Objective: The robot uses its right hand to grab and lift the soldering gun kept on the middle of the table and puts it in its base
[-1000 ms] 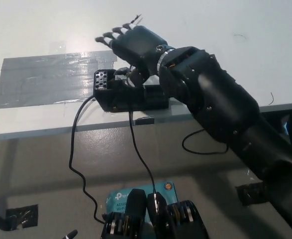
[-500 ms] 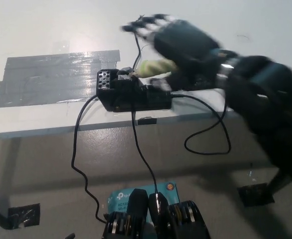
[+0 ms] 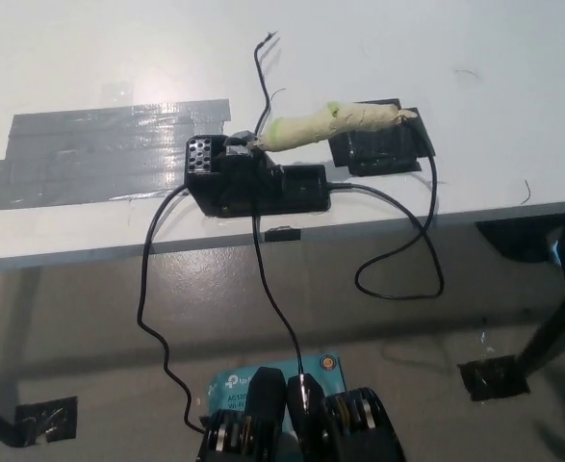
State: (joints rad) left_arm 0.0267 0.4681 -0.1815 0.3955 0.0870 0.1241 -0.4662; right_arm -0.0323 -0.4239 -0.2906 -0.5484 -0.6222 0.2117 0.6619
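Item: soldering gun, tape-wrapped handle, lying tilted with its tip end resting in the black base near the table front edge, cord looping off the edge. Neither robot hand is in view, so you cannot tell whether either is apart or together. Judged seated; confirm for yourself that the tip sits fully in the holder and that the trailing cord cannot drag it out.
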